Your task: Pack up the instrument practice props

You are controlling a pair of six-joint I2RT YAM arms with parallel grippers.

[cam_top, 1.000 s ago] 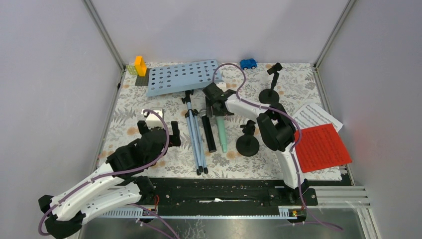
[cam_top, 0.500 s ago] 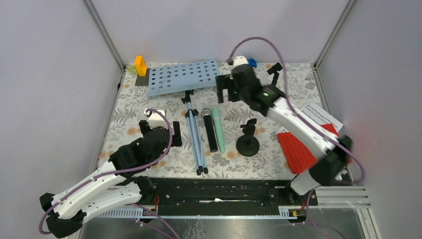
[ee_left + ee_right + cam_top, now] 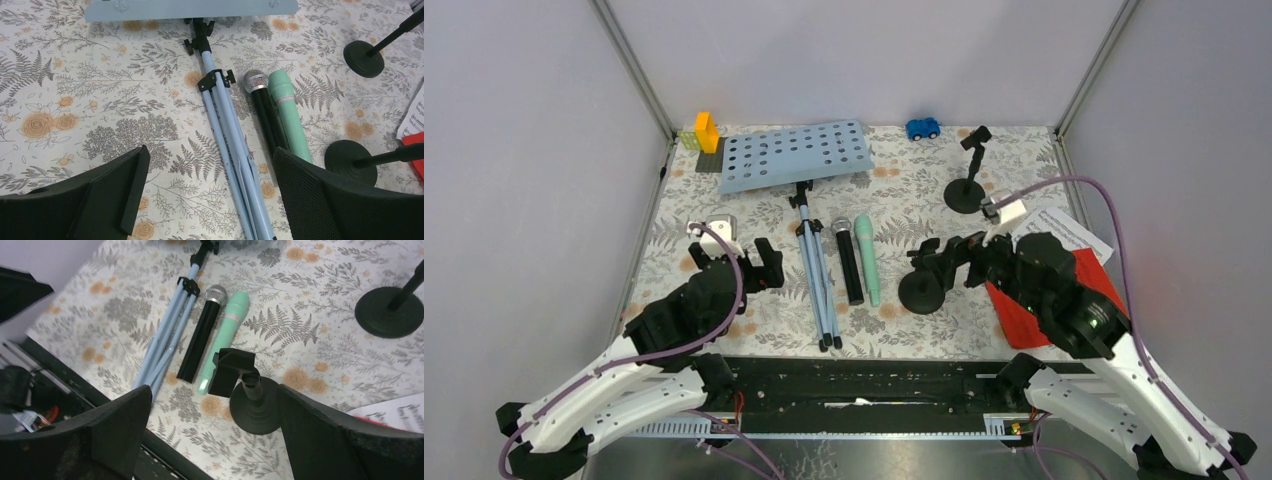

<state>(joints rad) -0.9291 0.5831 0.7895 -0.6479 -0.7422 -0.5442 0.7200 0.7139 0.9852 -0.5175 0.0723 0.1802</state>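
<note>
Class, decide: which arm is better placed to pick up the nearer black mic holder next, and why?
Right, probably. The right tool, open, hovers at the nearer mic holder, framed between its fingers in the wrist view. The left tool, also open, sits left of the tripod legs.

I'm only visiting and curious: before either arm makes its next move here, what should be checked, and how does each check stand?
1. The right gripper is open: ok.
2. The left gripper is open and empty: ok.
3. The near black round-based mic holder stands upright ahead of the right gripper: ok.
4. The black microphone and mint-green microphone lie apart from that holder's base: ok.
5. The red music sheet is free of the right arm: cannot tell.
</note>
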